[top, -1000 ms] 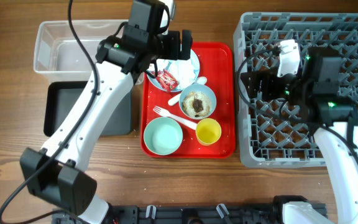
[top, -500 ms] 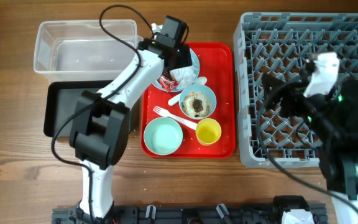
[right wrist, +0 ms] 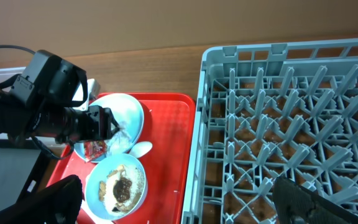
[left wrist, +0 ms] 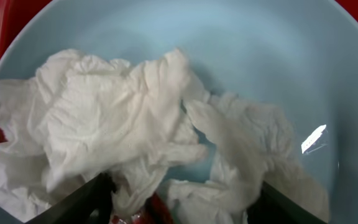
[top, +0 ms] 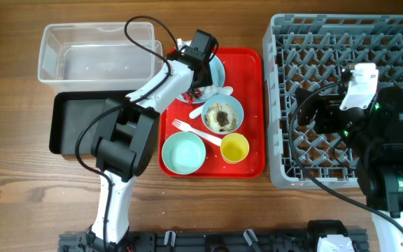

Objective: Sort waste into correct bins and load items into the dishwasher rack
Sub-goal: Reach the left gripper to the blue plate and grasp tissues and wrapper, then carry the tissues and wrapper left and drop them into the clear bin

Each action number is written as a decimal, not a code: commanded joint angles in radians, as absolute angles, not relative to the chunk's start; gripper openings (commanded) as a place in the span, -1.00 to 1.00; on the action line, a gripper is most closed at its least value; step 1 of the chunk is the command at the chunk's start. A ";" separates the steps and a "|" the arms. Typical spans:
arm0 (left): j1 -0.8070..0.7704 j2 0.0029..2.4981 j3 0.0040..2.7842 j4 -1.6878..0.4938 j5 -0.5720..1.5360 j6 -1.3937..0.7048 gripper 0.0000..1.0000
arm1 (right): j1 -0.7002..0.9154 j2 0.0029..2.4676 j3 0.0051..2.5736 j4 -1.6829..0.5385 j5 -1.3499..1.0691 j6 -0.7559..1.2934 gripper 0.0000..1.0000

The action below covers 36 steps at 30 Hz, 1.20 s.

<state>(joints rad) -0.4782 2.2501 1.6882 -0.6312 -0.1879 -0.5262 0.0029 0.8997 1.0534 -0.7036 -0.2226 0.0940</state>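
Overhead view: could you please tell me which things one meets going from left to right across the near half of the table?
black tub → mint-green bowl → yellow cup → grey dishwasher rack

We find no text, label, brand or number that we can read anywhere, and any print on the small red wrapper on the pale blue plate is too small to tell.
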 commanded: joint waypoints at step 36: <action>0.015 2.097 1.882 -0.940 -0.191 -0.503 0.73 | -0.001 0.985 1.059 -0.701 -0.226 0.115 1.00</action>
